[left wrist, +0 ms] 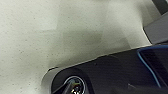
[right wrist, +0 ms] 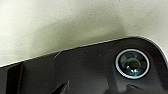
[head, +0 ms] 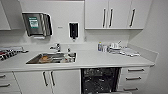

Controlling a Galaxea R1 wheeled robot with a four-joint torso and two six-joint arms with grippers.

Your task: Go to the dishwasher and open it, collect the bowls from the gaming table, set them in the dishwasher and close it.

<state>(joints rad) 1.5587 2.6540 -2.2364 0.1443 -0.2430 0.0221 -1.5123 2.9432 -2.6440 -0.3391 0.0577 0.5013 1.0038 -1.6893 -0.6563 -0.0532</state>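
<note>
Dishwasher (head: 100, 80) at lower centre of head view, under counter (head: 100, 60); front open, dark interior with racks exposed. White drawers (head: 135, 77) at its right, white cabinet doors (head: 47, 81) at its left. Sink (head: 51, 58) left of centre, tap (head: 57, 47) behind it. Wrist views: speckled pale floor (left wrist: 50, 37) behind robot's dark plate. Gripper opening: cannot tell, either arm

No readable text, green label on wall dispenser (head: 36, 24) too blurred to read
</note>
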